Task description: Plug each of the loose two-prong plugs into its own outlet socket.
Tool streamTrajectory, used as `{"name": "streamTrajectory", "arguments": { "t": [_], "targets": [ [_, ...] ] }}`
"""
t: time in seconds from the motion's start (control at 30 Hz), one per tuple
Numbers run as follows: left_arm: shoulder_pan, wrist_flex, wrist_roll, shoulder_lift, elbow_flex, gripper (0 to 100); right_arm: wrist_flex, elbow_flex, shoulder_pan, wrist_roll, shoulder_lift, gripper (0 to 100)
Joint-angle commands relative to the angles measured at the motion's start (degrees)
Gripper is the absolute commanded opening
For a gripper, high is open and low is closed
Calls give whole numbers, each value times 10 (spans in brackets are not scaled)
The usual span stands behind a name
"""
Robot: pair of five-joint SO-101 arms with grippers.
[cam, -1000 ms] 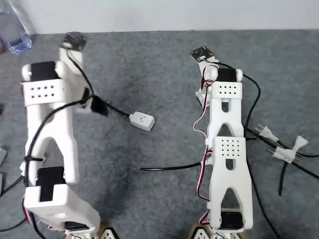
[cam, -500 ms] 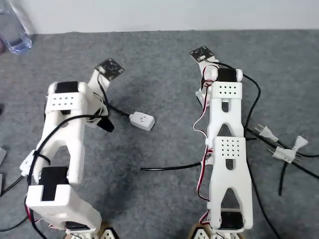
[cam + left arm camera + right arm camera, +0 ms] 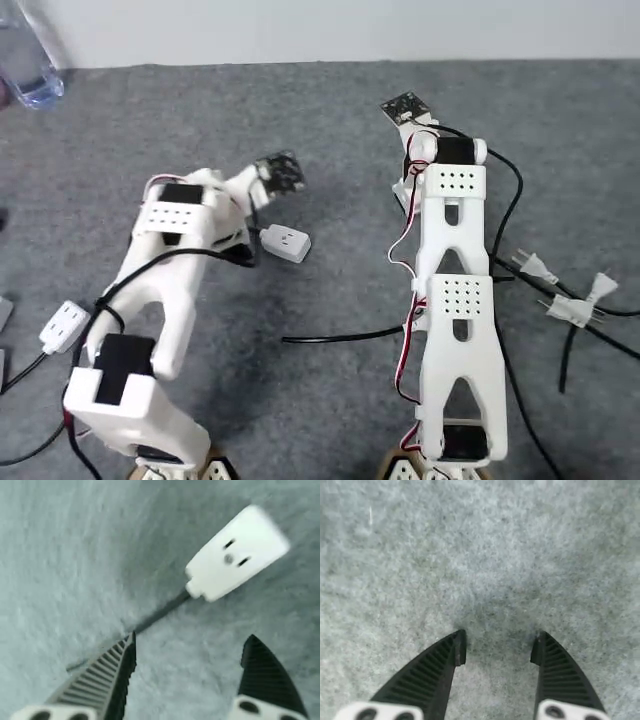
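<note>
At 9 o'clock from table centre, you find the outlet socket [image 3: 285, 242] on the mat [image 3: 320, 130], just beyond the left gripper [image 3: 191, 639], open. The right gripper [image 3: 500, 634] is partly open. Loose plugs [image 3: 535, 268] lie at 3 o'clock.

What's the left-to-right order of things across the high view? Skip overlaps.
clear plastic bottle → white single-outlet socket on a black cord → white right arm → first white two-prong plug → second white two-prong plug. The white left arm is skipped because it overlaps the socket.
</note>
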Motion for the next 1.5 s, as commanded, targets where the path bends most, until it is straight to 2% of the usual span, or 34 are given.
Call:
{"name": "streamTrajectory", "arguments": {
  "t": [0.0,0.23,0.43,0.63,1.1,1.2,1.3,1.43,1.47],
  "targets": [
    [18,-28,-42,-22,-1,320,-20,-21,14,7,0,223],
    [22,-73,-80,16,-5,320,-20,-21,14,8,0,223],
    [46,-126,-83,84,-12,320,-20,-21,14,15,0,223],
    [53,-97,-83,101,-51,320,-20,-20,14,23,0,223],
    [86,-92,-82,156,-59,320,-19,-19,14,23,0,223],
    [86,-54,-82,170,-92,318,-19,-19,14,23,0,223],
    [86,0,-82,195,-136,262,-19,-19,14,23,0,223],
    [87,72,-83,232,-200,79,-19,-19,14,23,1,223],
    [87,89,-83,240,-216,60,-19,-19,14,23,1,223]
  ]
}}
